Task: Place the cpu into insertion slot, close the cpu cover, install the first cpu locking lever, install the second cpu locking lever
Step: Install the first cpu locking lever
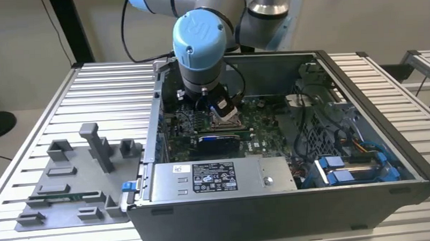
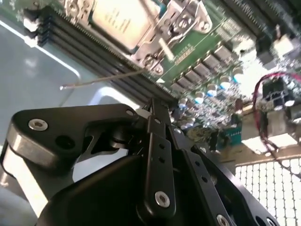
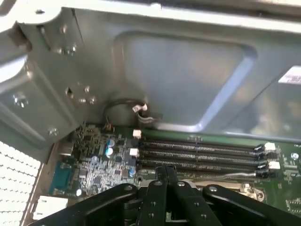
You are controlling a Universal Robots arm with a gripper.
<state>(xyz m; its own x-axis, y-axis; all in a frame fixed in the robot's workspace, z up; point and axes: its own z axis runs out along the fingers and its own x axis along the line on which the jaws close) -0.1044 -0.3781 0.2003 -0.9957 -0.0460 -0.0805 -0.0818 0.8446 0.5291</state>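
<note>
In the second wrist view the cpu lies flat in the insertion slot on the green board, silvery-tan top showing. The cpu cover frames it in bright metal. One thin wire locking lever sticks out free past the socket's edge, and a second thin lever crosses the socket's corner. My gripper hangs a little off the socket, its black fingers pressed together with nothing between them. The first wrist view has the gripper above the memory slots. In the exterior view the gripper hovers over the insertion slot inside the open case.
Long black memory slots run beside the socket. The grey case wall stands close behind them. Capacitors and red wires crowd the board nearby. A power supply and blue drive cage fill the case front; a grey fixture plate lies on the table.
</note>
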